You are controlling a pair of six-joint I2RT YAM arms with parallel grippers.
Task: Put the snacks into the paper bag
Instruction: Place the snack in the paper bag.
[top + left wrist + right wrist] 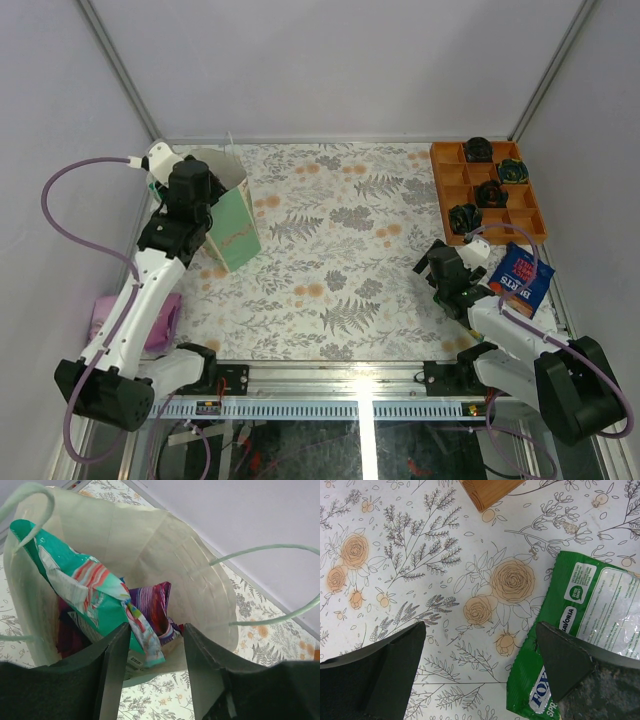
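The left pincer [152, 670] is shown with jaws parted directly above the open paper bag [200, 575]. A teal-and-red sweets bag [85, 590] and a purple packet [152, 602] lie inside, just beyond its fingertips. The right pincer [480, 675] is spread wide over the table [420, 580], gripping nothing. A green packet [580, 610] lies flat, partly under one finger. It is judged light, crinkly and slippery, and best pinched at a sealed edge.
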